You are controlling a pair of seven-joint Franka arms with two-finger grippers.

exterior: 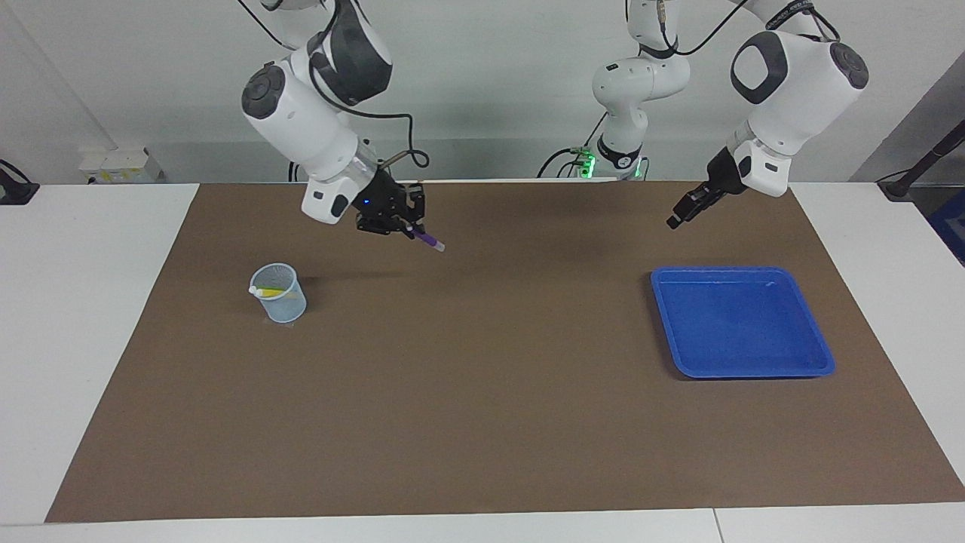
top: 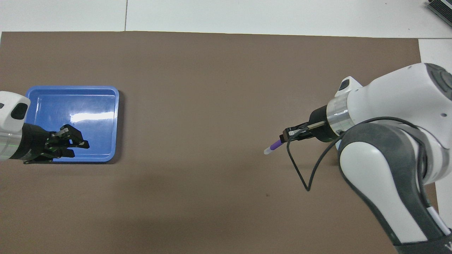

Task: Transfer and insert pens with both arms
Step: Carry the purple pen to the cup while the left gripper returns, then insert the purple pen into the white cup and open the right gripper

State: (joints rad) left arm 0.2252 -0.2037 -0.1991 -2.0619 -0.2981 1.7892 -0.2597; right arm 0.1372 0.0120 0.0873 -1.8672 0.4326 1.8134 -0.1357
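1. Purple is showing at the right gripper point(exterior: 407, 224), whose fingers are clamped on the purple pen point(exterior: 428, 240); the pen's whitish end is sticking out and pointing down toward the mat, and the gripper is hanging in the air over bare brown mat point(exterior: 482, 392), not yet over the cup.
2. Moving outward, the pale blue mesh cup point(exterior: 280, 294) is standing on the mat toward the right arm's end of the table, and a yellow pen point(exterior: 270, 290) is already lying slantwise inside it. A green pen cannot be made out; it may be sitting deeper in the cup, but I cannot tell.
3. At the other end, the left gripper point(top: 72, 141) is moving through the air over the robot-side edge of the blue tray point(exterior: 818, 343). It is holding nothing, and whether it is apart or together I cannot tell.
4. Nothing is lying in the tray, so I judge the pick-ups and hand-over finished.
5. Remaining, by my reading: carrying the purple pen over the cup, tipping it upright and dropping it in.
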